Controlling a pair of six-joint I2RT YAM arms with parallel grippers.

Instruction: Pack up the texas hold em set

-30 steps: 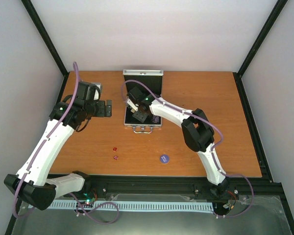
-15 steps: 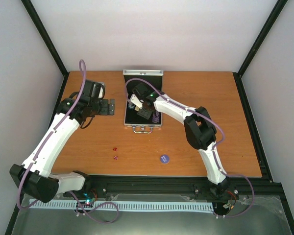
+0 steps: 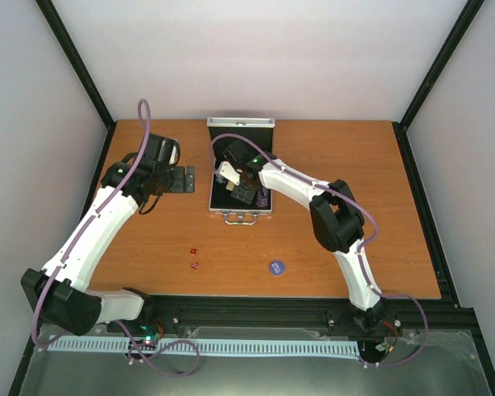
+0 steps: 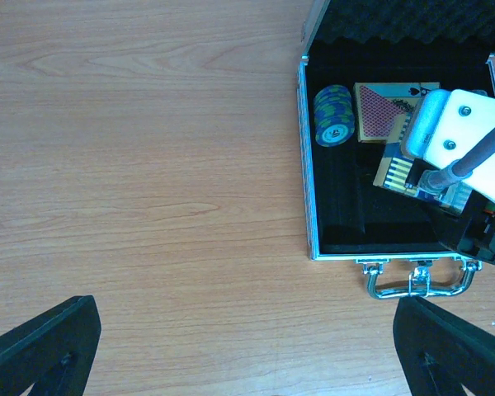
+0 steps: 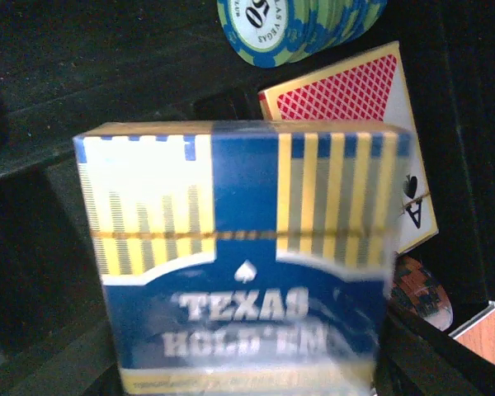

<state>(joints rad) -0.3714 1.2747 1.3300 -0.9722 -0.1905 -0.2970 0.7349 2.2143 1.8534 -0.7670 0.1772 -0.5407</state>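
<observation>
The silver case [image 3: 241,213] lies open at the table's back middle, with its lid up. In the left wrist view its rim [image 4: 307,165] frames the black lining, which holds a stack of blue-green chips [image 4: 332,114] and a red card deck [image 4: 385,111]. My right gripper [image 3: 240,191] is inside the case, opening around the blue-yellow deck [image 5: 239,264], which fills the right wrist view and hides the fingers. My left gripper [image 3: 181,179] is open and empty over bare table left of the case. Two tiny red dice [image 3: 194,257] and the blue disc [image 3: 275,266] lie near the front.
The case handle [image 4: 412,280] sticks out of its near side. The right wrist view also shows the chip stack [image 5: 297,21], the red deck [image 5: 355,99] and an orange-black chip [image 5: 421,293] beside the blue-yellow deck. Black frame posts stand at the table's back corners.
My left arm has swung back and right, bringing its gripper closer to the case. My right gripper has shifted slightly inside the case with the deck.
</observation>
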